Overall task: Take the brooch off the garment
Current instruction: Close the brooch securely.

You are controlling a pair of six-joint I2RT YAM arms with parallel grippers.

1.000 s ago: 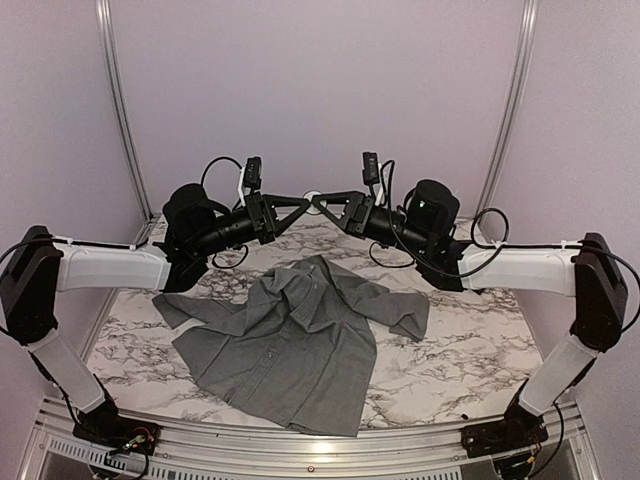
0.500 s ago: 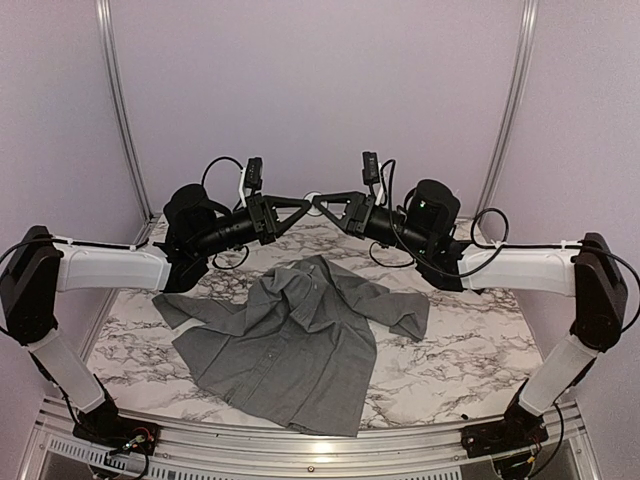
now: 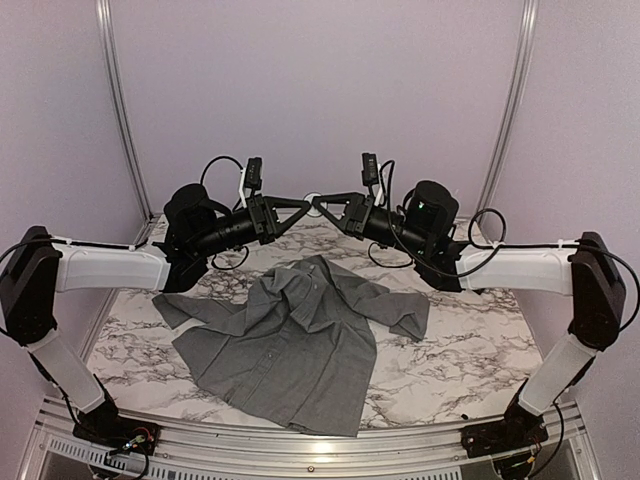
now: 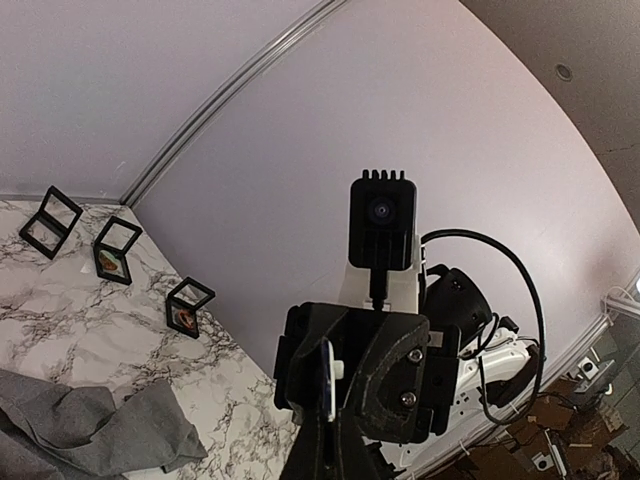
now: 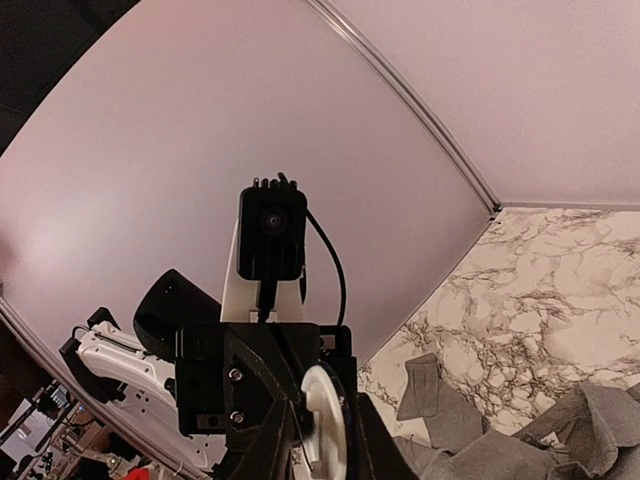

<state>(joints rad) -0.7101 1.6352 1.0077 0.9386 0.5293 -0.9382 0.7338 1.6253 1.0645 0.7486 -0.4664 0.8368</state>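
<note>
Meeting tip to tip above the far side of the table (image 3: pixel 450 350), the left gripper (image 3: pixel 304 204) and right gripper (image 3: pixel 321 204) have a small white disc, the brooch (image 3: pixel 313 197), between them. Left jaws are pressed together with their tips at the brooch's edge; whether they actually pinch it is unclear. Right jaws are also at the disc, and I cannot tell whether they are apart or clamped on it. From each wrist the brooch shows nearly edge-on, in front of the other gripper. Below, well apart from the brooch, the shirt (image 3: pixel 290 340) lies spread on the marble, collar toward the wall (image 3: pixel 320 90), a sleeve out to each side. Three small black frames (image 4: pixel 117 250) sit on the table near that wall.
</note>
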